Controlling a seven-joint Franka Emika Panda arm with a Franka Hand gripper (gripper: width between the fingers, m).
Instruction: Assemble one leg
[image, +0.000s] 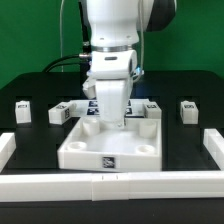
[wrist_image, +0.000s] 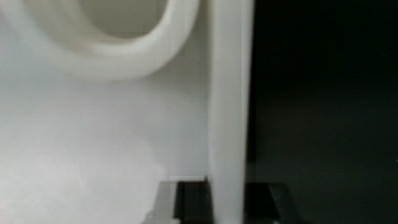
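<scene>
The large white square panel (image: 108, 143) with round corner recesses lies in the middle of the black table. My gripper (image: 108, 118) is down at the panel's far edge. In the wrist view my two dark fingers (wrist_image: 192, 203) stand on either side of the panel's thin upright wall (wrist_image: 228, 100), and the gripper (wrist_image: 228, 205) is shut on it. A round recess (wrist_image: 116, 30) shows beside the wall. Small white tagged legs lie loose: two at the exterior view's left (image: 22, 108) (image: 62, 113) and two at the right (image: 187, 108).
A low white rail (image: 110, 185) borders the table's front, with side pieces at the exterior view's left (image: 6, 146) and right (image: 215, 146). The marker board (image: 148, 106) shows behind the arm. A green backdrop stands behind.
</scene>
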